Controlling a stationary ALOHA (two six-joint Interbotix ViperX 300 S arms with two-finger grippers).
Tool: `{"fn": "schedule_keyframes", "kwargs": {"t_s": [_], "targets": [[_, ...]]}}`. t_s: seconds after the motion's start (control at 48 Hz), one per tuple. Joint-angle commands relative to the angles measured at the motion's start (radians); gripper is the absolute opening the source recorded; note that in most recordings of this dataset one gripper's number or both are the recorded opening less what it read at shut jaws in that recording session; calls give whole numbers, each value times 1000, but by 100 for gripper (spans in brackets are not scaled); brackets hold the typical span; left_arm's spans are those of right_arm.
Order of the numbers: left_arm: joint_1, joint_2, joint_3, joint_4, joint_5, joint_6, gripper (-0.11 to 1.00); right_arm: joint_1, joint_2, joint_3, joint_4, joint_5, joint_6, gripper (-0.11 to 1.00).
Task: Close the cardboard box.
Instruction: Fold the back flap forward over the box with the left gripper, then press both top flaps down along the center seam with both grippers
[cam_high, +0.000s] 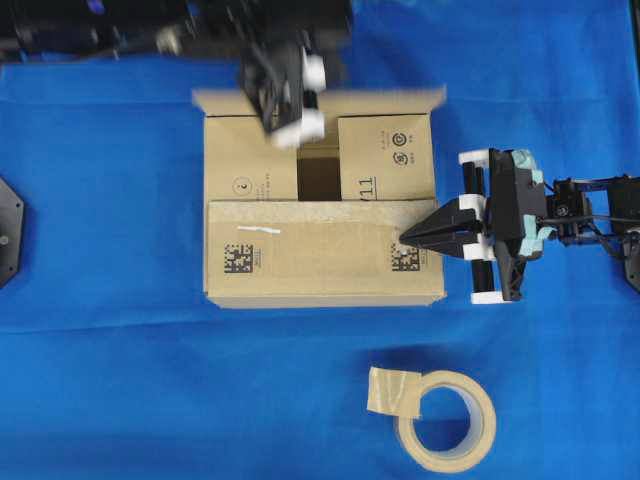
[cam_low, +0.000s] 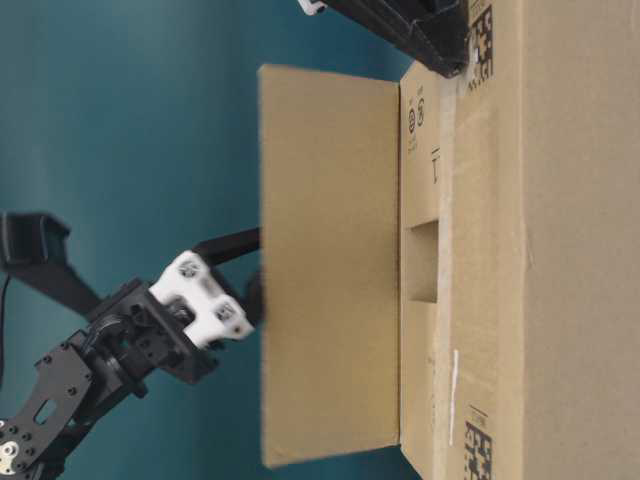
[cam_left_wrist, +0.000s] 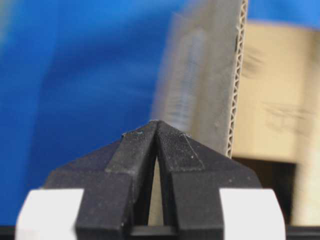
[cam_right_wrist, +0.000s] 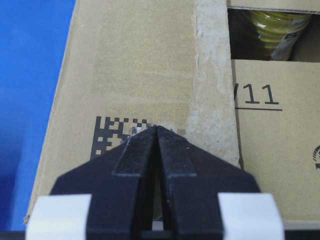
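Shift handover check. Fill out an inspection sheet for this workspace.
Surface: blue cloth, lightly wrinkled.
Job's things: cardboard box; near flap down, two side flaps down, far flap still up; gap shows contents.
Clutter: tape roll in front of box.
Grippers: left gripper shut, behind far flap; right gripper shut, tips over near flap's right end.
Cables: black wires along right arm.
Surroundings: black mount at left edge.
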Motion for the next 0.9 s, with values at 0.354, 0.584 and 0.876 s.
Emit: {"fn": "schedule_keyframes", "kwargs": {"t_s": [0.354,0.584,0.876], "targets": [[-147,-34,57,3,-8,-63,0,2,-2,-14,-2,-18,-3,0],[-176,-32,170,2,-156,-117,0,2,-2,-14,-2,-21,-6,0],[-178,-63,258,3,-270,-175,0,-15,-2,-14,-3,-38,-8,0]]}}
